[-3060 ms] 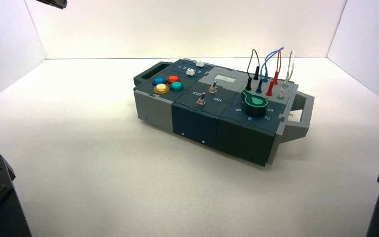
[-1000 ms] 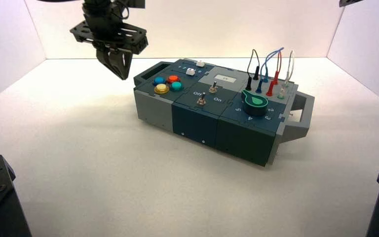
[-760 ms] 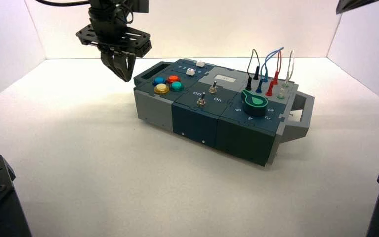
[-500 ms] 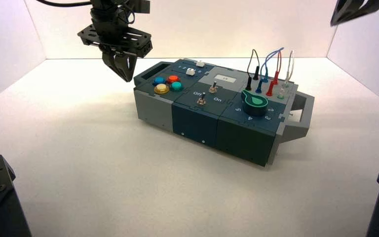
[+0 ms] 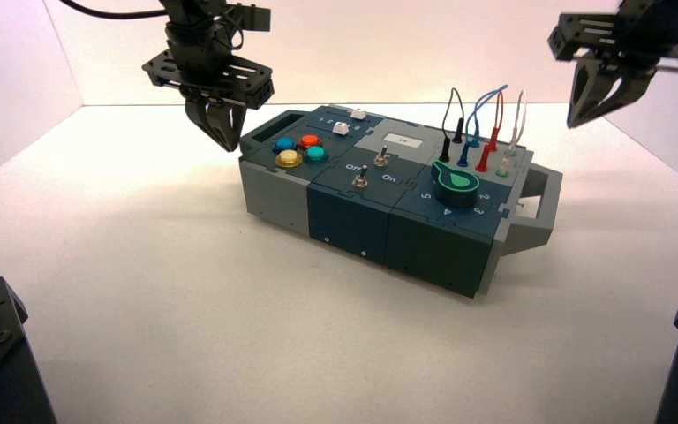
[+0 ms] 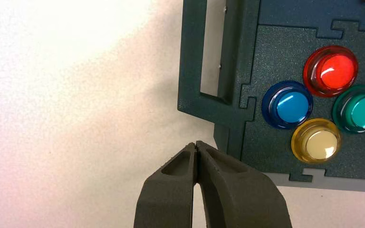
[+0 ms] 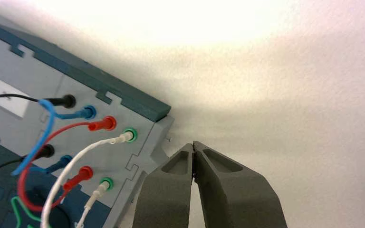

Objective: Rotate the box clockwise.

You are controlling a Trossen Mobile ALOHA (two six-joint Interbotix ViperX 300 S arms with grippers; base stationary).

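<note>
The box point(image 5: 397, 190) lies slantwise mid-table. The left gripper point(image 5: 216, 132), fingertips pressed together, is held beside the left end handle point(image 6: 204, 52); the right gripper point(image 5: 591, 102), likewise closed, beside the wired end. Opposite corners are best pushed together, low and evenly.

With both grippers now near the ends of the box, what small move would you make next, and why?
Probably lower the right one. The left gripper, fingers shut, hangs above the table beside the box's button-end handle; the right gripper, also shut, hangs just outside the far corner by the wires. Neither touches the box, so the right one likely must come down level with the left before they push it clockwise.
</note>
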